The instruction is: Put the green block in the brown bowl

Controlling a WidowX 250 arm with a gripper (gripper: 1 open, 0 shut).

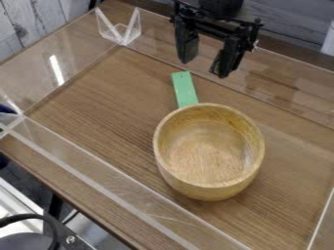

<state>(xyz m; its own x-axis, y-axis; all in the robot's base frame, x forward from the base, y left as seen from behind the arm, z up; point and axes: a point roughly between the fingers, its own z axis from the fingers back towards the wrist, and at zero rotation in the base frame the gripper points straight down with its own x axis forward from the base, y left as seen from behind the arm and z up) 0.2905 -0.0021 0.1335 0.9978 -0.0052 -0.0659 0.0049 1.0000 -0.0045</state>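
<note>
The green block (185, 90) lies flat on the wooden table top, a narrow bright green bar pointing roughly away from me. Just in front of it and to the right stands the brown bowl (209, 150), round, thick-walled and with nothing inside. My gripper (209, 57) hangs above the table behind the block, slightly to its right. Its two black fingers (188, 46) stand wide apart and open, holding nothing. The near end of the block almost reaches the bowl's rim.
A clear plastic wall (78, 156) rims the wooden table (92, 103) along the front left. A clear angled plastic piece (120, 27) stands at the back left. Dark gear shows at the lower left beyond the edge.
</note>
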